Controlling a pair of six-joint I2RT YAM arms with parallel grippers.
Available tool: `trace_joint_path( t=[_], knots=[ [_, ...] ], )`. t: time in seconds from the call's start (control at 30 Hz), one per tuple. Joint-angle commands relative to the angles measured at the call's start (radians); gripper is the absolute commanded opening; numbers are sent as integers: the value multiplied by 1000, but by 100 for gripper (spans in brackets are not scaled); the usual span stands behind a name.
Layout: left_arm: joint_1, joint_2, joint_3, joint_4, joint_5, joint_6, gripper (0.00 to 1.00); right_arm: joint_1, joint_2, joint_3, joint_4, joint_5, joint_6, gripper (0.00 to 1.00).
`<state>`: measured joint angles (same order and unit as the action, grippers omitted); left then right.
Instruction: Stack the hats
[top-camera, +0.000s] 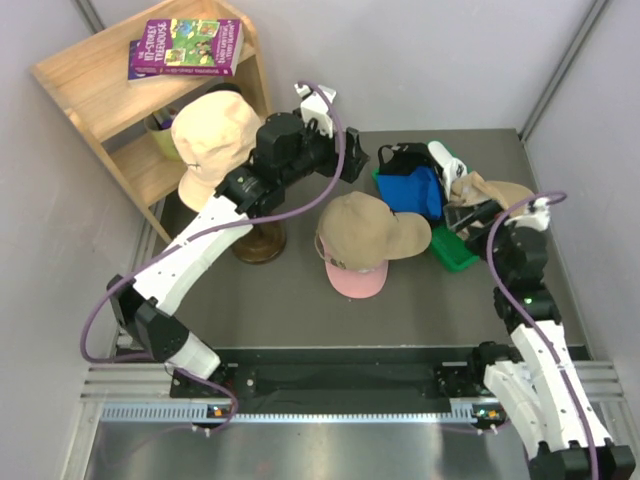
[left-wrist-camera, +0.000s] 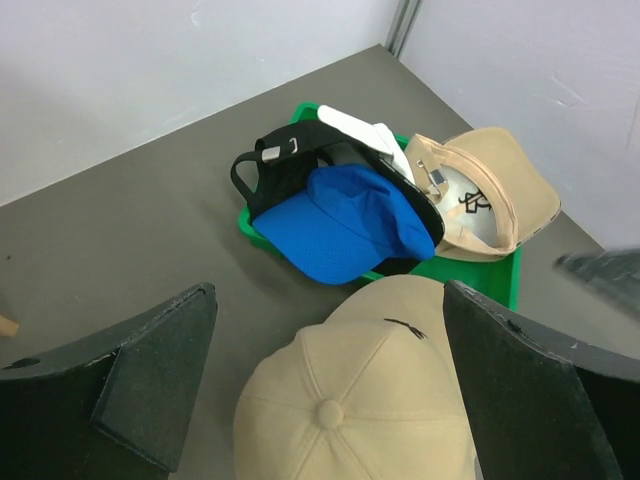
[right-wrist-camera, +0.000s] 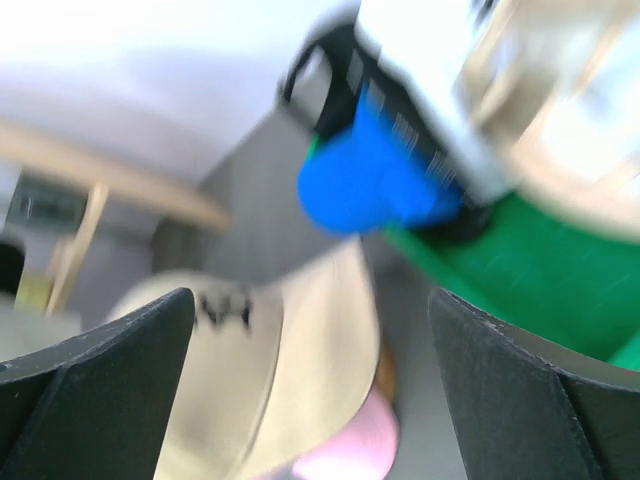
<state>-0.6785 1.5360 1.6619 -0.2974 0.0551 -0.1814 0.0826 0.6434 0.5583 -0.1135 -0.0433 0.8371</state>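
A tan hat (top-camera: 368, 225) is seen lying on a pink hat (top-camera: 357, 282) at the middle of the tabletop (top-camera: 300, 310), with the pink peak showing at the near side. Behind and to the right, four more are held in a green tray (top-camera: 452, 252). A blue hat (top-camera: 410, 190) is placed at the front and a black hat (left-wrist-camera: 275, 165) behind it. A white hat (left-wrist-camera: 362, 128) is at the back, and an upturned hat (left-wrist-camera: 480, 190), also tan, is at the right side. A peach hat (top-camera: 213, 135) is set on a wooden stand (top-camera: 260, 243) at the left, beside a shelf (top-camera: 100, 90) on which a book (top-camera: 188, 47) is laid.

The left gripper (left-wrist-camera: 328, 320) is held above the tan hat, with its fingers spread wide and nothing gripped between them. The right gripper (right-wrist-camera: 310, 310) is held near the front of the tray, pointed toward the blue hat and the tan hat. Its view is blurred, yet the fingers are seen wide apart, with nothing held.
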Motion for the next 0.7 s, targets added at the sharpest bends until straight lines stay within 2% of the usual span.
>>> trace_joint_path(
  t=[0.0, 0.13, 0.23, 0.37, 0.47, 0.67],
  knots=[
    [25, 68, 100, 35, 55, -16, 99, -141, 44, 170, -118, 76, -134, 100],
    [43, 159, 196, -15, 80, -39, 99, -352, 270, 314, -132, -102, -216, 100],
    [62, 214, 231, -28, 60, -75, 99, -426, 422, 428, -167, -133, -239, 100],
    [94, 271, 242, -51, 20, -141, 99, -437, 582, 531, -155, -217, -221, 97],
    [111, 288, 243, -60, 2, -161, 99, -432, 677, 531, -80, -289, -181, 93],
    [123, 302, 245, -51, -31, -145, 99, -376, 837, 569, 0, -291, -159, 91]
  ],
)
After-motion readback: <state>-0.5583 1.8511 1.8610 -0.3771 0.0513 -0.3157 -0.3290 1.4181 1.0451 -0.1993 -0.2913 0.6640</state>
